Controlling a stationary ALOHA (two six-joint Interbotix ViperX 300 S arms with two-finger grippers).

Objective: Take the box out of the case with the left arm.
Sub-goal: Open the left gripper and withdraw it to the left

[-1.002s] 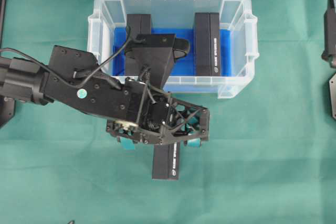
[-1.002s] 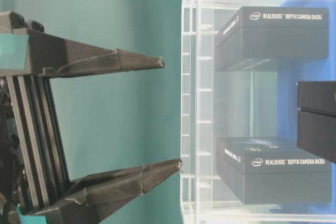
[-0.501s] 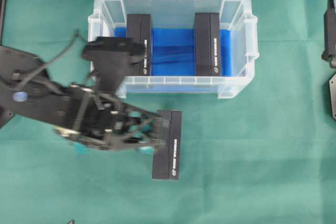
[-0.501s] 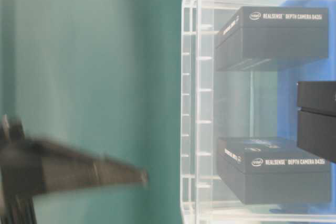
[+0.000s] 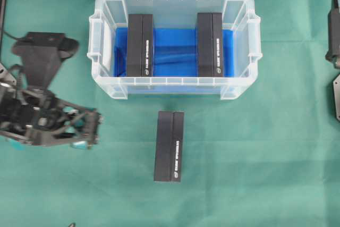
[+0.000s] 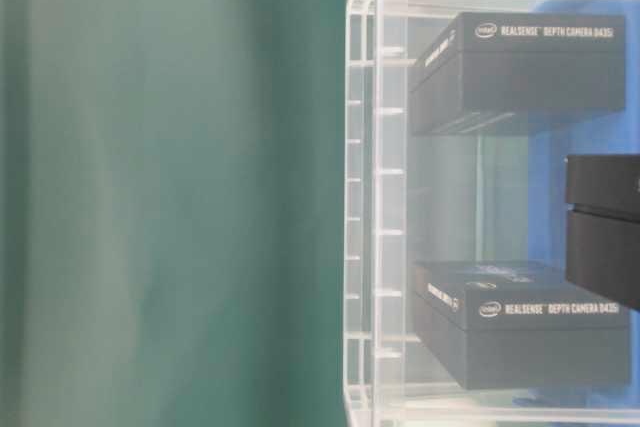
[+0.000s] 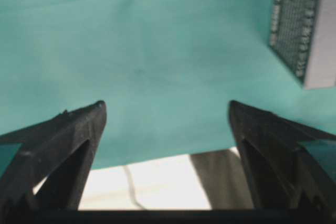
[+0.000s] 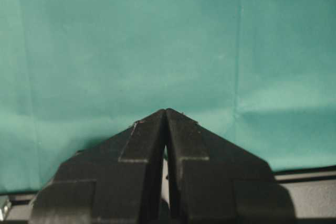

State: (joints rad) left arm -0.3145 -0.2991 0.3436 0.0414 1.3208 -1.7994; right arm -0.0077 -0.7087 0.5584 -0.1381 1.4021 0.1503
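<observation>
The clear case with a blue bottom stands at the back of the green cloth. Two black boxes stand on edge inside it, and they show through its wall in the table-level view. A third black box lies on the cloth in front of the case, untouched. My left gripper hangs at the far left, well apart from that box. It is open and empty, with its fingers spread wide over bare cloth. My right gripper is shut, with nothing in it.
Parts of the right arm rest at the right edge of the overhead view. The left wrist view shows the cloth's edge, pale floor beyond it and a grey meshed object at top right.
My left gripper has swung away to the left from over the box on the cloth, still open, and has left the table-level view. The box stays where it lay.
</observation>
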